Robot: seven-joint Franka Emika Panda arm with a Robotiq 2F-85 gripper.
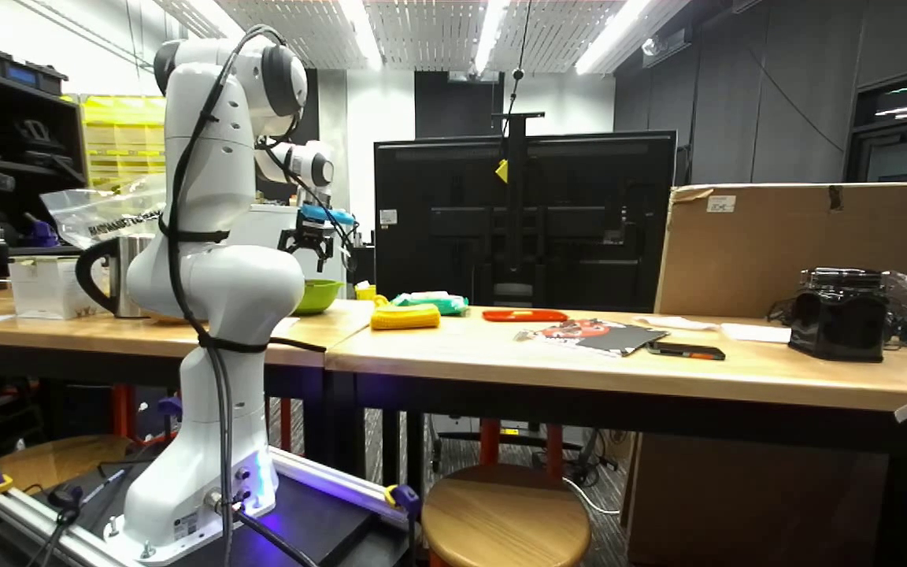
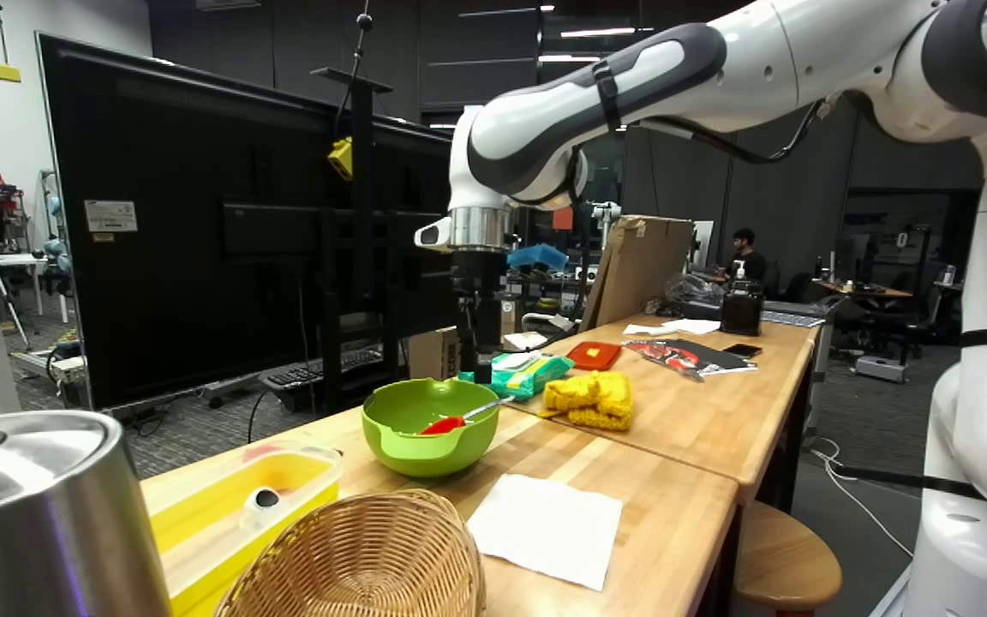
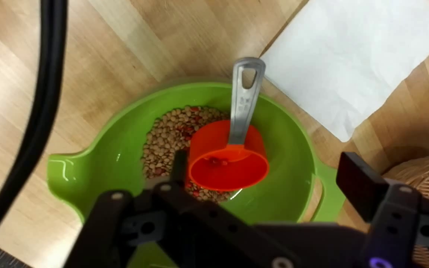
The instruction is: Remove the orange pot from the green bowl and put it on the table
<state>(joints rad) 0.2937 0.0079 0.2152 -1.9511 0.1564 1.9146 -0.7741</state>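
Note:
The orange pot is an orange-red measuring cup (image 3: 214, 139) with a flat grey handle. It lies tilted in the green bowl (image 3: 281, 145), on brown lentils, its handle crossing the rim. The cup (image 2: 442, 425) and bowl (image 2: 429, 458) also show in an exterior view; in another exterior view the bowl (image 1: 318, 298) hides the cup. My gripper (image 3: 268, 175) is open and empty, fingers wide apart above the bowl. In the wrist view one finger appears beside the cup, the other over the bowl's handle. The gripper (image 1: 305, 250) hangs pointing down. The table (image 2: 673, 428) is light wood.
A white sheet (image 2: 549, 527) and a wicker basket (image 2: 373, 557) lie near the bowl. A yellow container (image 2: 245, 497) and a steel kettle (image 2: 31, 523) stand close by. A yellow cloth (image 2: 592, 398), green packet (image 2: 528, 373) and red tray (image 2: 595, 354) lie beyond it.

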